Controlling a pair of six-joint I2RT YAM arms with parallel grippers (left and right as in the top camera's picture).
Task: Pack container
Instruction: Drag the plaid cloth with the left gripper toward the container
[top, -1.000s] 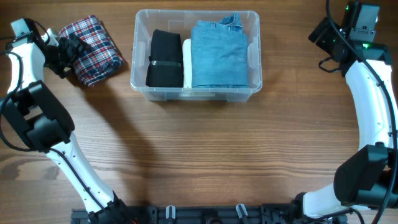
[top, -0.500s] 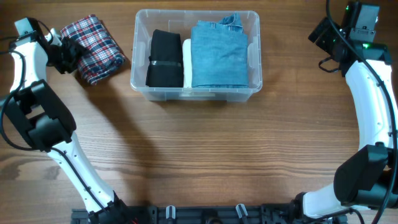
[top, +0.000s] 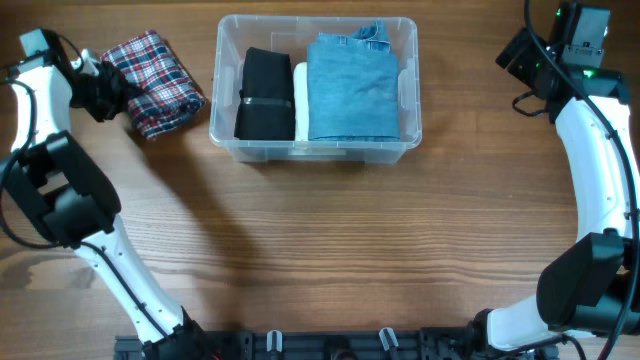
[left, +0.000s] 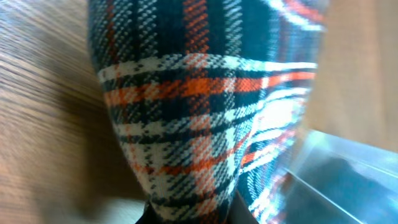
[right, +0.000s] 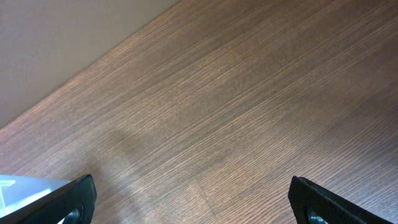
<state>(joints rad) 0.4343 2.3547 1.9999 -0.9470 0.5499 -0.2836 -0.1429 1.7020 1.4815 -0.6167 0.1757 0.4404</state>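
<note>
Here, left hand (top: 108, 88) clenches plaid cloth (top: 160, 85) beside the container (top: 315, 152) of jeans (top: 350, 90); right hand (right: 196, 202) spread wide.

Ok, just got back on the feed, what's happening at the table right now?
The left gripper has hold of the folded plaid cloth, just left of the clear bin and not yet in it. The bin already holds folded jeans, a black garment and a white item between them. The right gripper is open over the table at the far right, holding nothing.
</note>
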